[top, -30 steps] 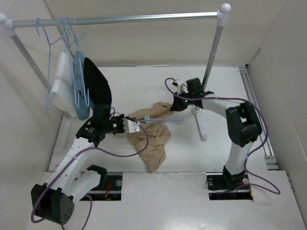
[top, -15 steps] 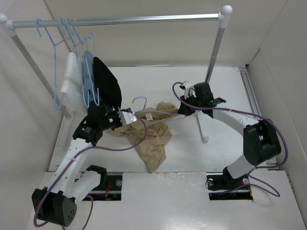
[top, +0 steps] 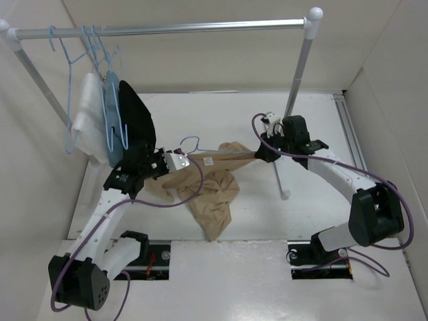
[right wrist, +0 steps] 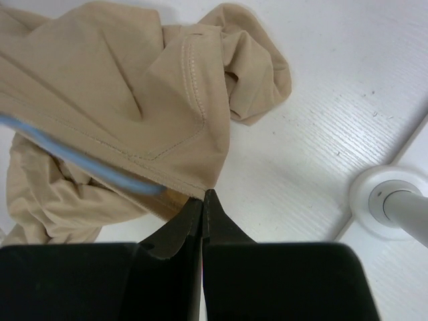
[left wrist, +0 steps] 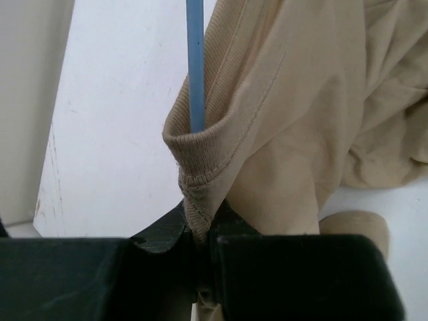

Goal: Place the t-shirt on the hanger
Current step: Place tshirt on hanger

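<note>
Between the arms the shirt (top: pixel 214 194) is stretched, collar clamped by the left gripper (left wrist: pixel 200 231), its other side by the right gripper (right wrist: pixel 202 200), to seat the hanger (left wrist: pixel 195 67) inside.

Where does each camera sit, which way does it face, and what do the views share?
Top external: fixed above and behind the arms, looking down at the white table; both arms show, left gripper and right gripper holding the tan cotton t-shirt.
Left wrist: looks along its black fingers, shut on the shirt's ribbed edge beside the light-blue wire hanger.
Right wrist: looks along its black fingers, shut at a stitched shirt edge.
Shared: both wrist views show shirt and hanger.
</note>
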Available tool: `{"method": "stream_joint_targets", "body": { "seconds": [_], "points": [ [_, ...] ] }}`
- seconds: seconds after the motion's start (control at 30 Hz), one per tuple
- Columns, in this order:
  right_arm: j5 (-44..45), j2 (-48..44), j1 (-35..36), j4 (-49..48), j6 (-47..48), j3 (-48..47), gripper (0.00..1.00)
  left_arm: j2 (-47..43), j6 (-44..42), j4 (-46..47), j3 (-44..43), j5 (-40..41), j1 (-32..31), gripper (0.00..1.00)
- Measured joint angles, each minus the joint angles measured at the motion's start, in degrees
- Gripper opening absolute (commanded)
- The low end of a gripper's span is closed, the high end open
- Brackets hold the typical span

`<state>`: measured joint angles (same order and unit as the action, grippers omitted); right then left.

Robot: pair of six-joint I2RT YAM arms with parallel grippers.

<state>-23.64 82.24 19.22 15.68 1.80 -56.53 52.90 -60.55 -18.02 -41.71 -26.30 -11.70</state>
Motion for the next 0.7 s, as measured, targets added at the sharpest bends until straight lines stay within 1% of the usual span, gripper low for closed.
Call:
{"method": "stream_joint_targets", "body": {
  "seconds": [0.1, 0.23, 0.4, 0.5, 0.57, 0.7],
  "points": [
    [0.55, -0.39, 0.68, 1.09, 1.29, -0.24, 0.00, 2.43, 0.24, 0.85, 0.07, 2.49, -0.02, 0.00],
    [2.32, -1.77, 3.67, 2.34, 4.66, -1.44, 0.00, 5.62, 0.92, 1.88, 0.07, 7.19, -0.50, 0.00],
    [4.13, -2.93, 5.73, 3.32, 7.08, -3.54, 0.00, 7.61, 0.81, 2.34, 0.07, 13.53, -3.96, 0.00],
    [4.59, -2.84, 7.34, 3.58, 8.07, -5.70, 0.00, 7.61, 1.38, 2.67, 0.07, 14.51, -5.95, 0.00],
    [4.55, -2.36, 9.29, 3.74, 9.03, -7.54, 0.00, 7.61, 2.64, 2.80, -0.07, 14.95, -8.35, 0.00],
    [1.73, 0.04, 14.40, 3.41, 11.15, -12.28, 0.00, 7.61, 6.60, 3.45, -1.33, 12.57, -13.00, 0.00]
  ]
}}
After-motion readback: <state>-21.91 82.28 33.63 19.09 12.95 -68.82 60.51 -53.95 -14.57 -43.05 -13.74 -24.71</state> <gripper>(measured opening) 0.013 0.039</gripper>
